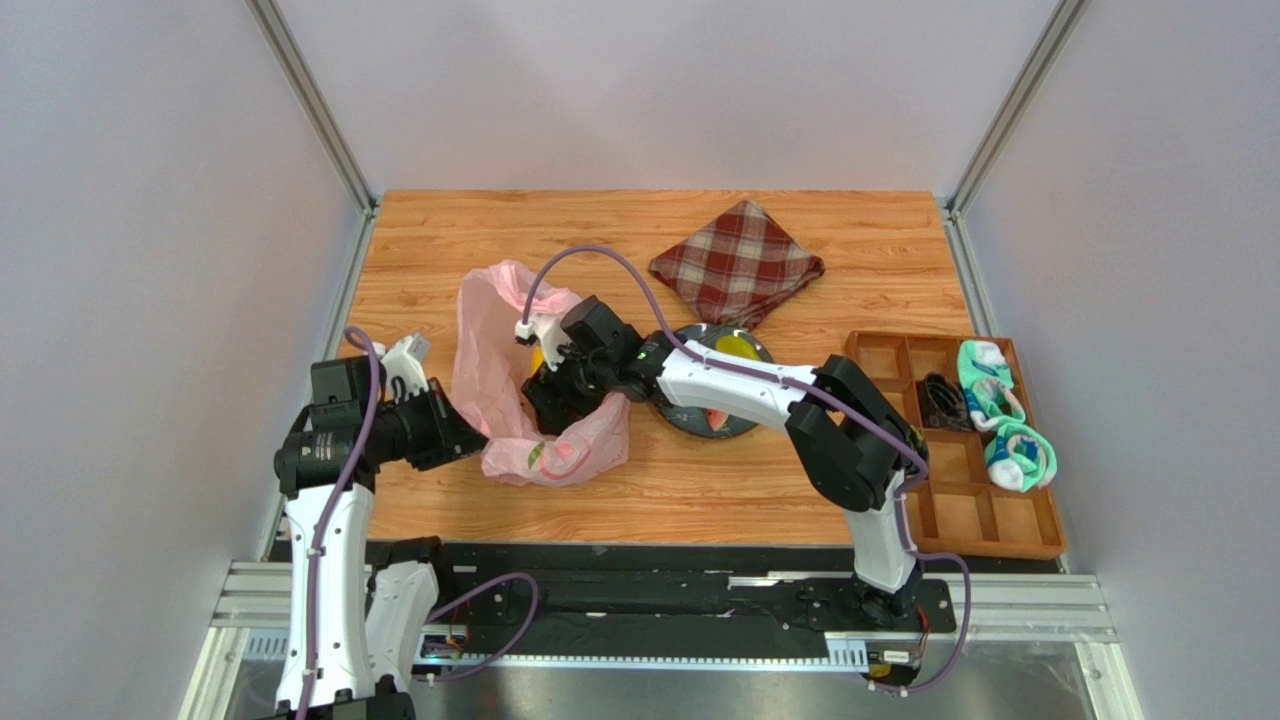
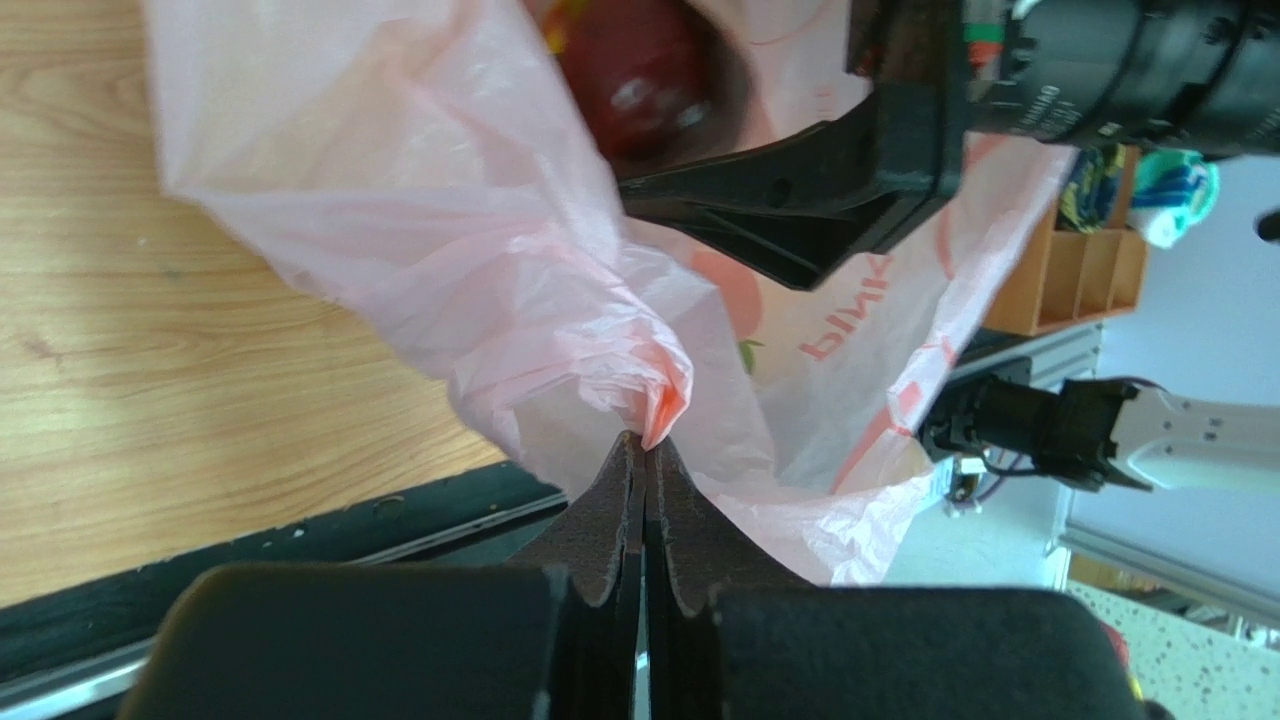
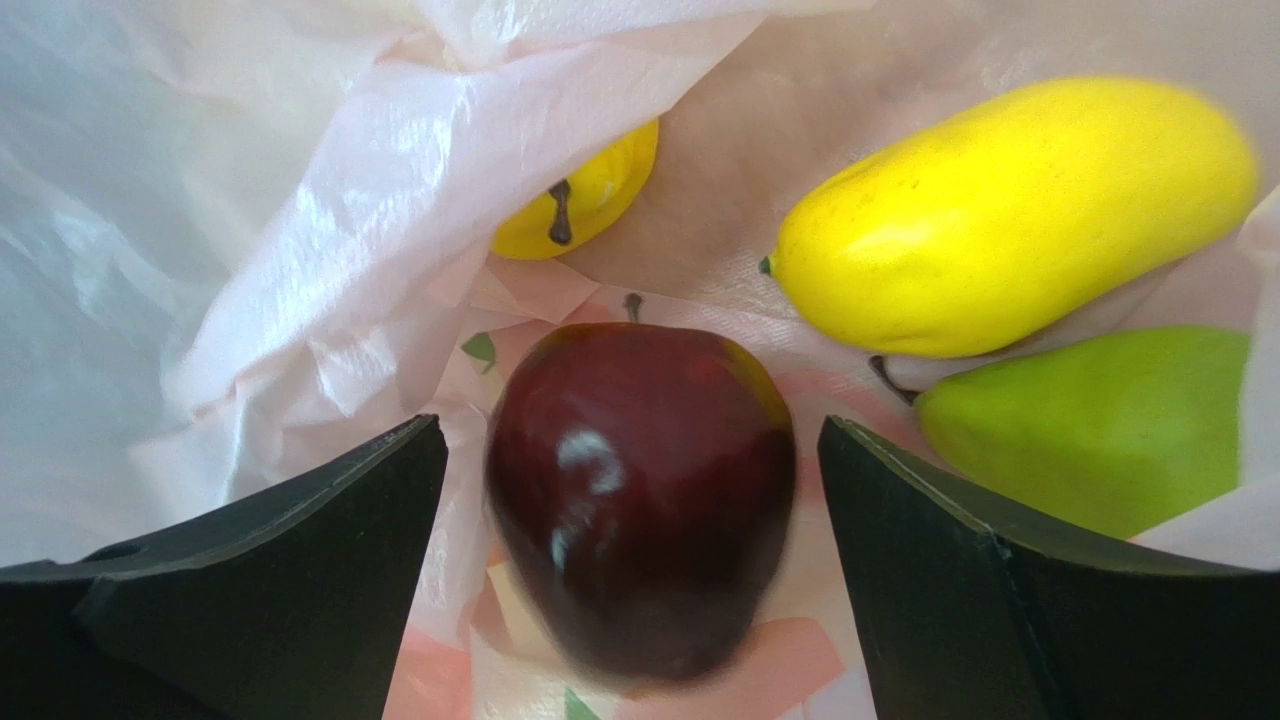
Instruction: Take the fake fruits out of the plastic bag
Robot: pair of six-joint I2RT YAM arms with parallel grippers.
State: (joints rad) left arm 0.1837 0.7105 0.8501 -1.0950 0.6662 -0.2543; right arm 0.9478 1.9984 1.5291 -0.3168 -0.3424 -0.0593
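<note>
The left pincer was pinched shut on a fold of the pink bag, holding its edge by the desk rim. The right pincer stood wide inside the bag, its fingers either side of the dark red apple. It should close squarely on the apple's middle without trapping film. The long yellow fruit, green pear and yellow pear lay close beside the apple, and loose plastic crowded one finger. The dark plate, plaid cloth and sock tray sat to the right.
</note>
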